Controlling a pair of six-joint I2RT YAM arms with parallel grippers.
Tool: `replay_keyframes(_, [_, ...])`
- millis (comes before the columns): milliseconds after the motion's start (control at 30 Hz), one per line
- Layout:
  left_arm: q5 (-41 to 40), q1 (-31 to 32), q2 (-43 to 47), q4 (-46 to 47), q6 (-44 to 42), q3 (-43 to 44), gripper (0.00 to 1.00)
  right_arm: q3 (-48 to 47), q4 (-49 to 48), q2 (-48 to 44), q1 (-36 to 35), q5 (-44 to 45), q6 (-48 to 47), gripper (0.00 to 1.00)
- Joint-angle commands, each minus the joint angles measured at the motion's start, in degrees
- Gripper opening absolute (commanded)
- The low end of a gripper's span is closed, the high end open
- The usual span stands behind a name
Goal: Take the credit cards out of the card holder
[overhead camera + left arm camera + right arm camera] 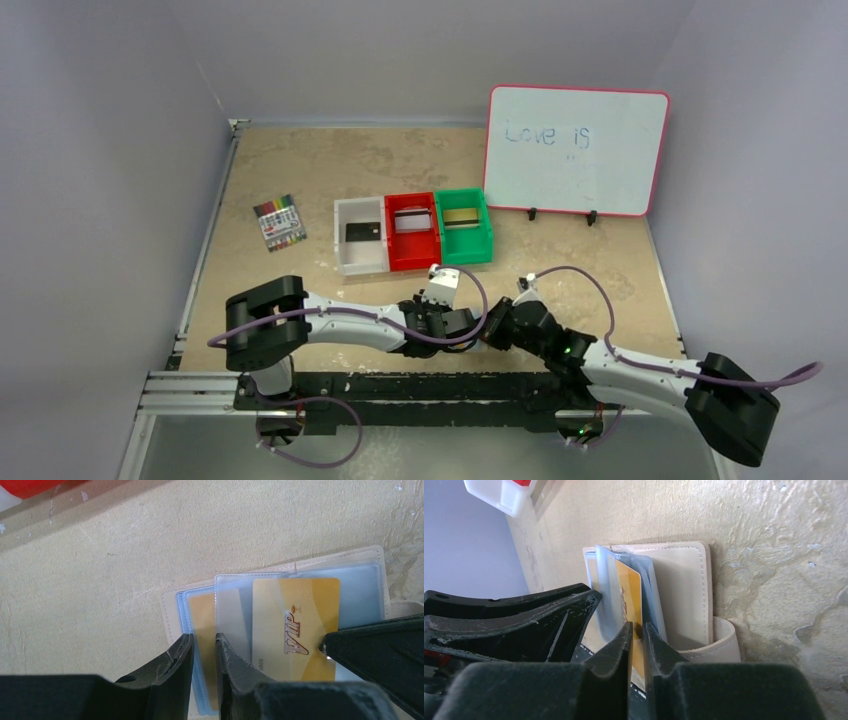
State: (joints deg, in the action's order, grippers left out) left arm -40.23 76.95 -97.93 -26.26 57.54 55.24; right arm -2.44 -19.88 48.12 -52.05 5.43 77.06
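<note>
Card holder (684, 590): beige bifold, lying open and flat on the tabletop (300, 170) at the near edge, between the two tools, well apart from the bins.
Snap tab (719, 645): beige, curling off the holder's near right edge.
Clear sleeves (360, 590): pale blue, fanned across the open holder, with several leaves overlapping.
VIP card (295, 620): gold with red lettering, lying among the sleeves. Its left part is under a clear leaf, and its right edge meets a finger of the right tool.
Left tool (203, 637): the fingers stand a narrow gap apart, tips down at the holder's left sleeves. A blue leaf with gold under it shows through the gap. No hold on anything can be made out.
Right tool (637, 626): nearly closed, with the edge of the VIP card in the slit between the fingers. Whether the pads press on it cannot be told.
White bin (360, 260): leftmost of three bins set touching side by side at mid-table.
Black card (365, 231): flat inside the white bin.
Red bin (412, 257): the middle bin.
Silver card (412, 222): flat inside the red bin.
Green bin (468, 250): the rightmost bin.
Tan striped card (460, 217): flat inside the green bin.
Marker pack (279, 223): coloured markers in a flat pack, lying tilted to the left of the white bin and apart from it.
Whiteboard (577, 150): red-framed, propped upright at the far right, with "Love is" written in blue.
</note>
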Motion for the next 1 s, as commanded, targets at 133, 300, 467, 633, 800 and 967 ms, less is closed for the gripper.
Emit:
replay_keyframes(133, [2.07,0.30,-0.88,-0.02,-1.56,0.48,0.21,1.17,-4.96,-0.78,0.23,0.14,1.60,0.25])
replay_keyframes(300, [2.25,0.40,-0.74,0.06,-1.81,0.56,0.21,1.20,-7.72,1.92,0.31,-0.50,4.28,0.29])
replay_keyframes(467, [2.35,0.40,-0.62,0.07,-1.90,0.74,0.21,2.04,-10.30,5.71,0.52,-0.60,5.87,0.28])
replay_keyframes(633, [2.43,0.41,-0.69,0.29,-1.86,0.71,0.20,2.83,-15.64,8.33,0.57,-1.62,6.04,0.27])
replay_keyframes(800, [2.18,0.48,-0.63,0.13,-1.84,0.70,0.20,2.33,-17.49,10.31,0.78,-2.01,5.55,0.27])
replay_keyframes(967, [2.01,0.57,-0.43,-0.11,-1.73,0.66,0.20,0.74,-16.26,13.25,0.93,-2.13,4.16,0.24])
